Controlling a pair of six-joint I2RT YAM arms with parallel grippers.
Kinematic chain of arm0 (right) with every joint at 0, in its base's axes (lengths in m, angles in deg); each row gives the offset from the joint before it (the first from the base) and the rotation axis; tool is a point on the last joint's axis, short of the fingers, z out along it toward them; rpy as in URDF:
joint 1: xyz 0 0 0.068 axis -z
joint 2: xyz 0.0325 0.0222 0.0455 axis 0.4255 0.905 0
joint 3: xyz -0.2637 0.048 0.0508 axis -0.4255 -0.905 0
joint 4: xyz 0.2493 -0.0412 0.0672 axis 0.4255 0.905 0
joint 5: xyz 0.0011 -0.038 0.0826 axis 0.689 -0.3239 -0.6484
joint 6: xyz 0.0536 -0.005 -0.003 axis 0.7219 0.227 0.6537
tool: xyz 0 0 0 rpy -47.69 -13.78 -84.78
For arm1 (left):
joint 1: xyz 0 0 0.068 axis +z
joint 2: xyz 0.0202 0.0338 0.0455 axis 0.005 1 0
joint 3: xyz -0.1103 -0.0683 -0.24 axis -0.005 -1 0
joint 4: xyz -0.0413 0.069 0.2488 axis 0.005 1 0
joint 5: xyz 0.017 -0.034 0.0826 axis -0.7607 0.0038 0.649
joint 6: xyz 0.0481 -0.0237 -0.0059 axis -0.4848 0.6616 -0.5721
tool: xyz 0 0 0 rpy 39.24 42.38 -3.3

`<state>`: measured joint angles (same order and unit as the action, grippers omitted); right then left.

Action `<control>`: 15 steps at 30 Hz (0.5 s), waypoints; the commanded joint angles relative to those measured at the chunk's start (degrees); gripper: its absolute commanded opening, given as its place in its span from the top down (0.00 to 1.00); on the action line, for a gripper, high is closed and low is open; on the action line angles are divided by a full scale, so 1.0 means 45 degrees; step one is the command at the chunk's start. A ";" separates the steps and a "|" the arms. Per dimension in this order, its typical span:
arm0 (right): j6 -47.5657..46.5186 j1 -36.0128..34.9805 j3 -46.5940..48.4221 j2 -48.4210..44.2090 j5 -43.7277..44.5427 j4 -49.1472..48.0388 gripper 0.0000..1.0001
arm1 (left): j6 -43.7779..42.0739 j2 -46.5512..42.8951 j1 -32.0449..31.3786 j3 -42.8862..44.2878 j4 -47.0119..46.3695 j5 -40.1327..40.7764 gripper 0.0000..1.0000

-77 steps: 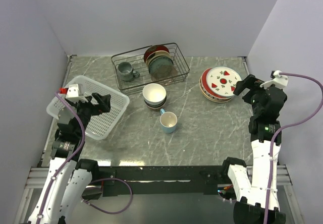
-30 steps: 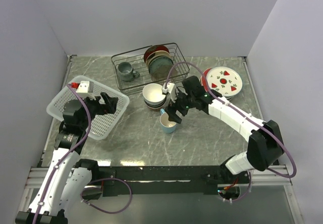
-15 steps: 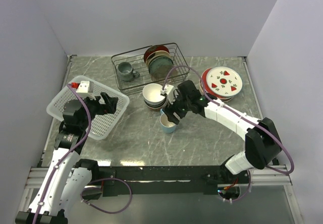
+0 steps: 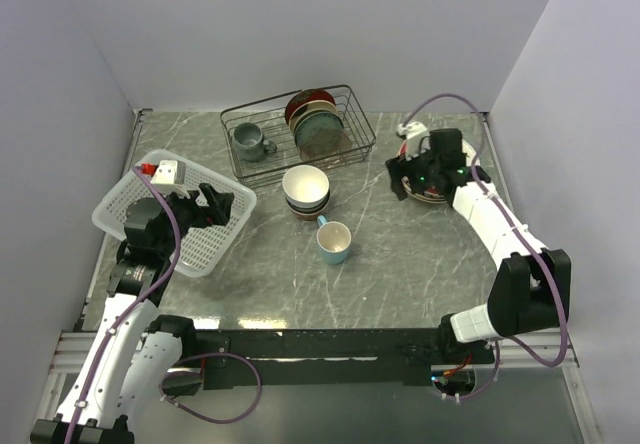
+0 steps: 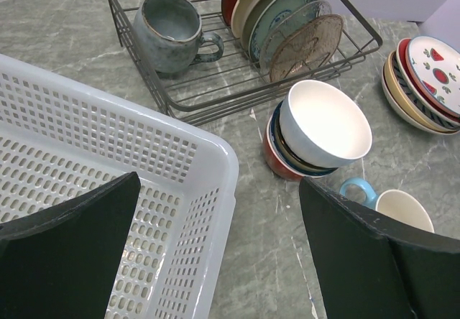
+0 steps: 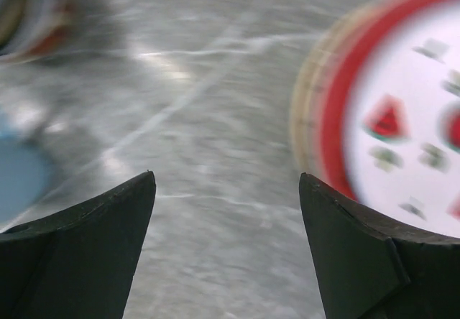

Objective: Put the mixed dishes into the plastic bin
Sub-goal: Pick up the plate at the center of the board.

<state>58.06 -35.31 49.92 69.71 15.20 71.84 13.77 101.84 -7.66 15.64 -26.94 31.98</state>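
Right gripper (image 6: 226, 179): fingers apart, empty, over far-right plate stack (image 5: 424, 82). Wrist view blurred, stack mostly arm-hidden from above. Left gripper (image 5: 219, 182): apart, empty, over plastic bin (image 5: 86, 111), near left. Bowls (image 4: 306, 186), light blue mug (image 4: 334, 242): mid-table.

A grey mug (image 4: 250, 142) and upright plates (image 4: 315, 122) stand in the black wire rack (image 4: 282, 152).

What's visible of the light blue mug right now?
The mug is light blue outside and cream inside, glossy like glazed ceramic. It stands upright and empty on the table, mouth up, with its loop handle turned toward the bowl stack close behind it. Nothing rests in or on it. The left wrist view shows only its rim and handle.
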 commanded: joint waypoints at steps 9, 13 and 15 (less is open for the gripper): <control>-0.0215 0.1353 0.2414 0.2628 0.2694 -0.1083 0.27 | -0.0183 -0.0233 0.0066 0.0572 -0.0343 -0.0208 0.01; -0.0293 0.1392 0.2864 0.3372 0.2636 -0.0830 0.39 | -0.0183 -0.0194 0.0086 0.0572 -0.0343 -0.0228 0.01; -0.0332 0.1373 0.3118 0.3762 0.2635 -0.0692 0.46 | -0.0183 -0.0174 0.0066 0.0572 -0.0343 -0.0248 0.01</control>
<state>57.29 -29.34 60.00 84.70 25.75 68.67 13.77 101.54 -7.66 15.64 -26.92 31.98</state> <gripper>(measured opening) 0.605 0.993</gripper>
